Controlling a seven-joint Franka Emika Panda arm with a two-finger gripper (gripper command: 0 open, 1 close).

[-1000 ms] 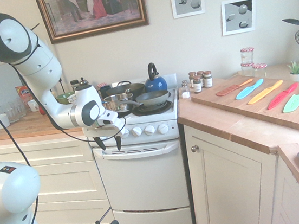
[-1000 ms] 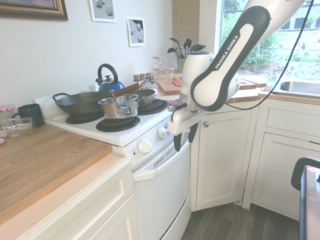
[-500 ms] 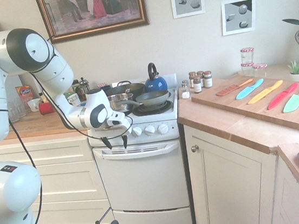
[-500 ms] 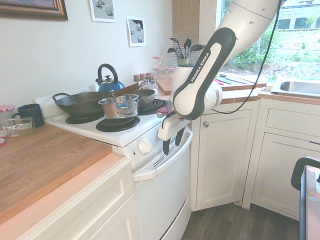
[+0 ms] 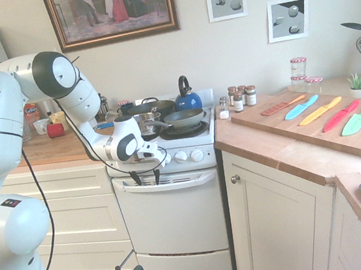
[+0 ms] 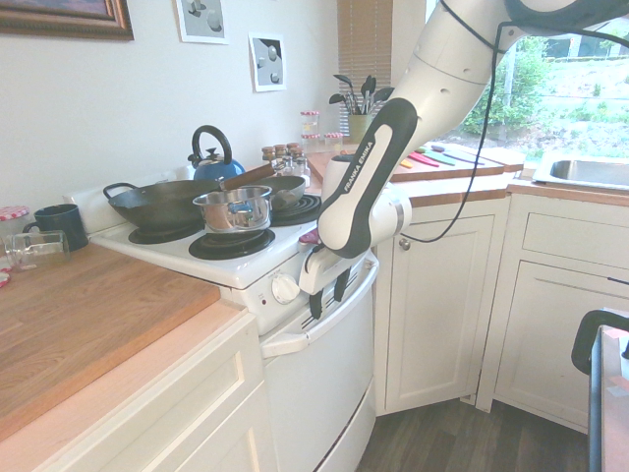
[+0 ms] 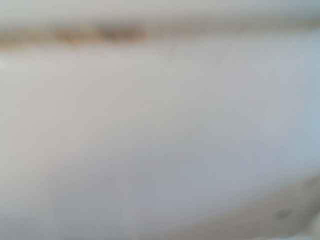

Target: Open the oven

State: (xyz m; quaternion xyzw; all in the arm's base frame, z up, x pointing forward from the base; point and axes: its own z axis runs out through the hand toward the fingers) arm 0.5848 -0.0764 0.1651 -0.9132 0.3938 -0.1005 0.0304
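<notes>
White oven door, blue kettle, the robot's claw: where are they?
White oven door (image 5: pixel 175 220), first exterior view: middle of its front panel.
Blue kettle (image 5: pixel 188 100), first exterior view: its round body.
Gripper (image 5: pixel 145 177), first exterior view: between its dark fingertips.

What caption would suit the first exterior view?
White robot arm lowers its open gripper onto the handle of the shut oven, pans and kettle on top.

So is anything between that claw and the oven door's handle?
Nothing. In the first exterior view the gripper points down with fingers apart, tips right at the bar handle of the oven. The door is shut.
</notes>
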